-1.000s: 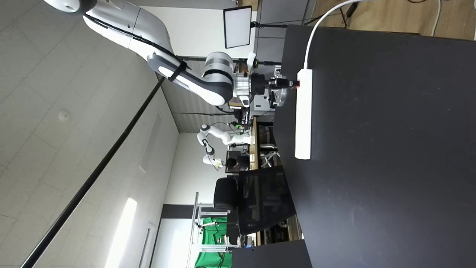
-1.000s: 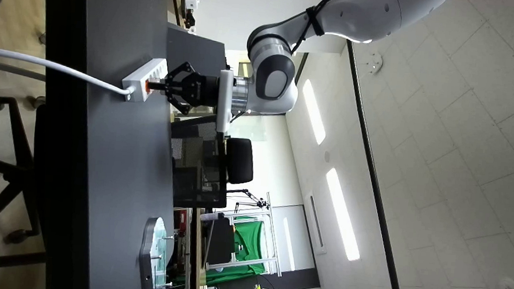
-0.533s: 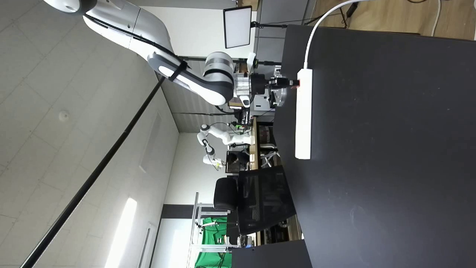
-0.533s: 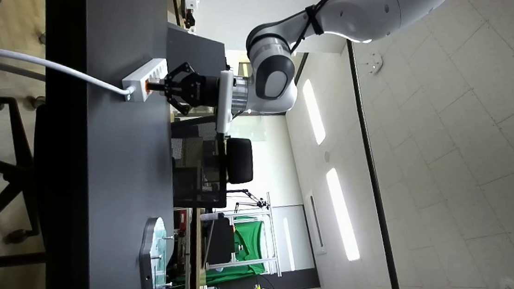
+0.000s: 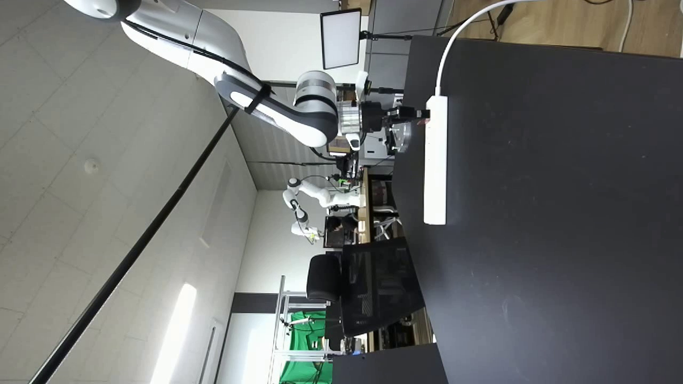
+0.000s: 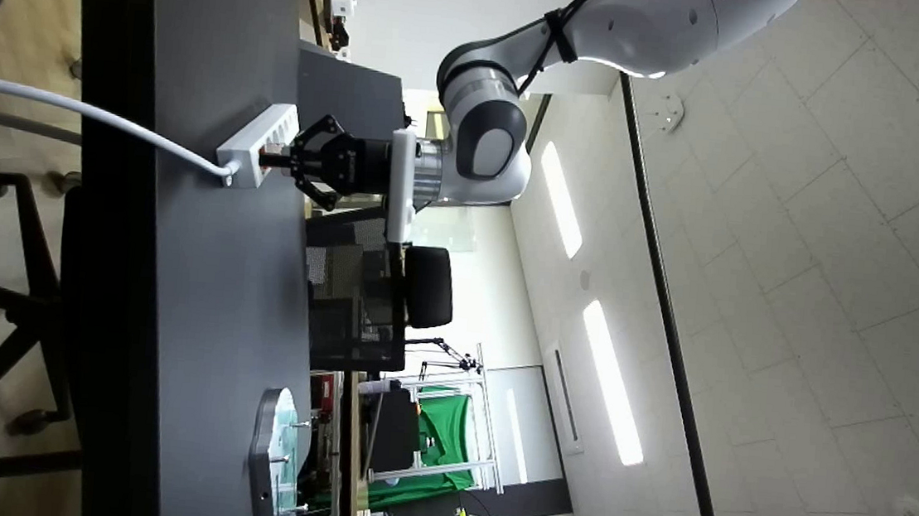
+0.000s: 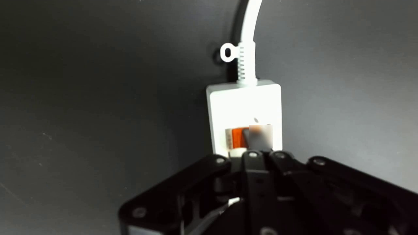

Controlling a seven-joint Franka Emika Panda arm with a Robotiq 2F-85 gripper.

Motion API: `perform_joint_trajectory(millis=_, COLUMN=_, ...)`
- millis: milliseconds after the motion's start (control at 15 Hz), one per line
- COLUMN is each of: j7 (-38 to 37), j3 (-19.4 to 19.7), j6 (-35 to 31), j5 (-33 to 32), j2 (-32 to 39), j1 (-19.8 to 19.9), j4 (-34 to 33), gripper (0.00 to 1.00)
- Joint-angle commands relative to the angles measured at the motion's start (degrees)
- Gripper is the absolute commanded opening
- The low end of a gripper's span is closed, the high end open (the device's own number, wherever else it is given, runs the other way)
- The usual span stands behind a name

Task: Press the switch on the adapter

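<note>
The adapter, a long narrow white power strip [image 5: 435, 170], lies on the black table in both exterior views [image 6: 251, 135]. In the wrist view its cable end [image 7: 243, 106] shows, with an orange switch [image 7: 237, 137] partly covered by my fingertips. My gripper [image 5: 427, 113] points down at the strip's cable end, its fingers together with nothing held between them. In an exterior view the fingertips [image 6: 267, 160] appear to touch the switch area. In the wrist view the fingertips [image 7: 258, 140] are in plain sight. I cannot tell how far the switch is pressed.
A white cable [image 5: 446, 53] runs from the strip's end over the edge of the black table [image 5: 560, 213]. A plate with upright metal pins [image 6: 275, 462] stands farther along the table. An office chair [image 5: 379, 288] is beyond the table.
My gripper has shifted slightly toward the cable end, and the adapter has slid slightly the same way. Less of the orange switch shows in the exterior views now.
</note>
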State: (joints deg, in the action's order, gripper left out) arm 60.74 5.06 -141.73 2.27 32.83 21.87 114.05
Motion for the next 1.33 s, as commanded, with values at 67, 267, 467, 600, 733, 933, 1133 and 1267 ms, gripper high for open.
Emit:
perform_joint_trajectory(millis=67, j7=-1.3, j3=-0.5, j6=-2.8, j5=0.5, j2=1.4, j1=0.7, j4=1.1, gripper=0.0)
perform_joint_trajectory(millis=267, j7=-1.9, j3=-0.3, j6=-8.2, j5=0.2, j2=1.0, j1=0.1, j4=4.0, gripper=0.0)
perform_joint_trajectory(millis=467, j7=-3.3, j3=0.4, j6=-17.0, j5=-1.5, j2=-0.2, j1=-1.1, j4=8.8, gripper=0.0)
perform_joint_trajectory(millis=600, j7=-5.2, j3=1.4, j6=-23.2, j5=-3.5, j2=-0.9, j1=-2.3, j4=12.2, gripper=0.0)
perform_joint_trajectory(millis=733, j7=-8.5, j3=3.7, j6=-28.7, j5=-7.1, j2=-1.4, j1=-4.6, j4=15.3, gripper=0.0)
perform_joint_trajectory(millis=933, j7=-15.1, j3=10.1, j6=-36.7, j5=-14.3, j2=-1.0, j1=-10.7, j4=19.0, gripper=0.0)
perform_joint_trajectory(millis=1133, j7=-21.3, j3=20.6, j6=-44.3, j5=-19.2, j2=1.7, j1=-20.9, j4=20.7, gripper=0.0)
perform_joint_trajectory(millis=1267, j7=-23.5, j3=26.6, j6=-48.6, j5=-18.3, j2=4.1, j1=-27.7, j4=21.6, gripper=0.0)
